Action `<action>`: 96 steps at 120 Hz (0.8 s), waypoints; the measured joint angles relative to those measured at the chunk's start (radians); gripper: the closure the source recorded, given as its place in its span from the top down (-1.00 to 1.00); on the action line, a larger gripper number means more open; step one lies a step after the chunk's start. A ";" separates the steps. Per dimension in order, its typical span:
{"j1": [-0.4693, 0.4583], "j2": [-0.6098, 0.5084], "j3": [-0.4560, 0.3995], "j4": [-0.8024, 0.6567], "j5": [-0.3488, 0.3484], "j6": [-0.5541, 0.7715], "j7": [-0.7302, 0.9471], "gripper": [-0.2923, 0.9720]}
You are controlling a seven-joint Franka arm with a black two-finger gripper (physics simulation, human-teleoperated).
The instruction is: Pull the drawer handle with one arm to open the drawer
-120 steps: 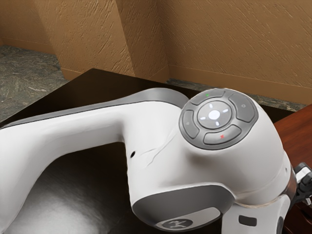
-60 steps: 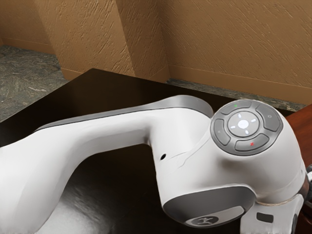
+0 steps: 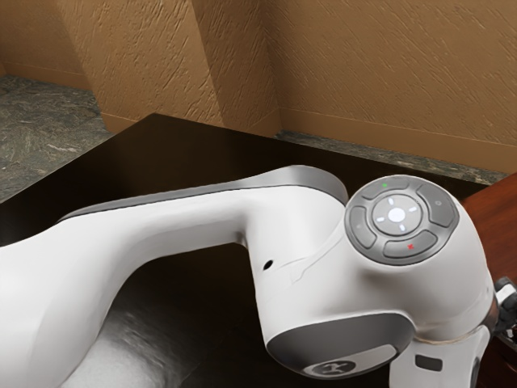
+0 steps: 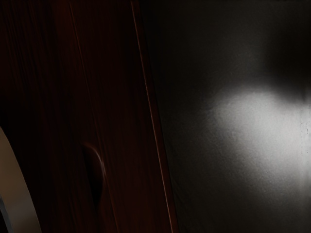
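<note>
Walls [image 3: 388, 65]: tan, rough-textured, meeting at folds behind the table. Floor [image 3: 40, 121]: grey-green marbled stone, seen at the exterior view's left and as a strip under the far wall. One table [image 3: 178, 153], dark and glossy, with one bright glare patch [image 4: 252, 121] on it in the wrist view.

One white arm [image 3: 161, 242] lies across the table from the exterior view's left to its lower right. One reddish wood drawer unit [image 3: 497, 218] sits at the exterior view's right edge, just past the arm's end. In the wrist view its dark wood front [image 4: 63, 97] stands right under the hand, beside the table surface. Open or shut: cannot tell.

One round grey button pad [image 3: 401, 220] on the arm's last joint has one white centre, four segments around it, one green dot [image 3: 384, 185] and one red dot [image 3: 410, 246]. One grey cap [image 3: 339, 356] below carries one small logo mark [image 3: 333, 369], too small to read. One drawer handle [image 4: 95, 170], a dark curved shape, is on the wood front. One small black hole [image 3: 266, 263] is in the arm shell.

Gripper: open or closed, holding anything or not, cannot be told.
</note>
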 joint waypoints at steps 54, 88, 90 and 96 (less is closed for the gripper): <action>-0.032 -0.126 0.016 -0.155 0.002 0.001 0.000 0.52; -0.025 -0.231 0.020 -0.272 0.007 0.002 -0.001 0.49; -0.023 -0.238 0.020 -0.279 0.007 0.002 -0.001 0.49; -0.023 -0.254 0.019 -0.297 0.006 0.002 -0.001 0.49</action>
